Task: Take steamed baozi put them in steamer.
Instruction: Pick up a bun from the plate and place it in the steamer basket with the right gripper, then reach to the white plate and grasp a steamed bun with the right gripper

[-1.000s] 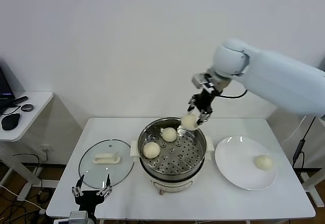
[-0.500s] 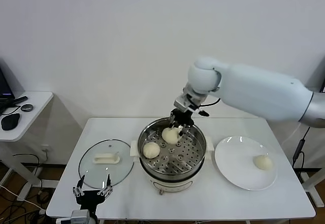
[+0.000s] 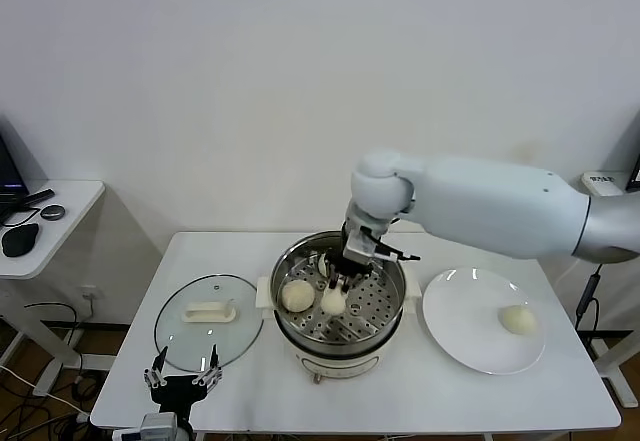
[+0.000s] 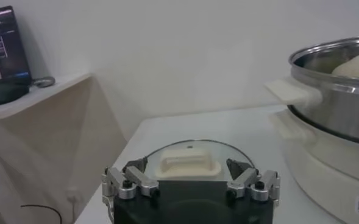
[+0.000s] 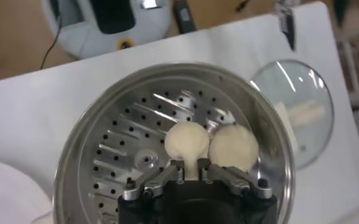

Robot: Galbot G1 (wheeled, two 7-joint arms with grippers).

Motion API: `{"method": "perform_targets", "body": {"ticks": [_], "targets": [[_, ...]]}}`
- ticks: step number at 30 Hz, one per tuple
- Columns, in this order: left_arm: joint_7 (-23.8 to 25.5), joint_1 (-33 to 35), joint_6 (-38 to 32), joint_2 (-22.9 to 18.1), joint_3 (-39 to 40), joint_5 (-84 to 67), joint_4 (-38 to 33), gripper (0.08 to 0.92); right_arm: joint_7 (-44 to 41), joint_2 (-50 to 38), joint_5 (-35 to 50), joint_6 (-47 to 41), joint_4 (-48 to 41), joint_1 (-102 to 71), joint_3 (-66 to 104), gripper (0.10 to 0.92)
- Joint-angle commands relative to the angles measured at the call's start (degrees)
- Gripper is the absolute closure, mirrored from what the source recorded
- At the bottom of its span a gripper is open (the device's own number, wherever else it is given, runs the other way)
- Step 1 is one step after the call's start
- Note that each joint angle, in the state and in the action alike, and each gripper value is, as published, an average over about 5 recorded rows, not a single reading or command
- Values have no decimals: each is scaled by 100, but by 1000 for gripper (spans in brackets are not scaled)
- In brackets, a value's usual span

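Note:
The steamer [image 3: 385, 313] stands mid-table, a shiny pot with a perforated tray. My right gripper [image 3: 338, 283] reaches down inside it, shut on a steamed baozi [image 3: 333, 302] that sits low over the tray. In the right wrist view the gripper [image 5: 190, 170] pinches this baozi [image 5: 186, 142], with a second baozi [image 5: 234, 148] right beside it on the tray [image 5: 124, 140]. That second bun [image 3: 297, 296] lies at the pot's left. Another baozi [image 3: 517, 318] lies on the white plate [image 3: 470, 336]. My left gripper [image 3: 182, 376] is open and parked at the table's front left.
The glass lid [image 3: 180, 336] with its white handle [image 3: 210, 311] lies flat left of the steamer, just ahead of my left gripper [image 4: 188, 173]. The pot's side [image 4: 337, 103] shows in the left wrist view. A side table [image 3: 40, 221] stands at the far left.
My right gripper carried the baozi from above the pot's far right rim leftward and down into the steamer, close beside the left bun. The left arm has not moved.

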Motion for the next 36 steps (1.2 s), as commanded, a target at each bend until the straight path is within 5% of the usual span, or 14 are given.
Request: {"method": "perform_targets", "body": {"ticks": [1, 14, 29, 36], "targets": [[-7, 6, -4, 7, -11, -14, 9, 177, 69, 107, -575, 446, 284, -100, -293, 787], [-5, -4, -4, 4, -32, -37, -7, 177, 88, 375, -705, 374, 200, -296, -350, 726], [-8, -44, -4, -22, 4, -33, 27, 177, 72, 132, -602, 148, 312, -130, -30, 316], [-4, -2, -4, 8, 16, -24, -40, 177, -61, -1077, 209, -526, 705, 384, 288, 205]]}}
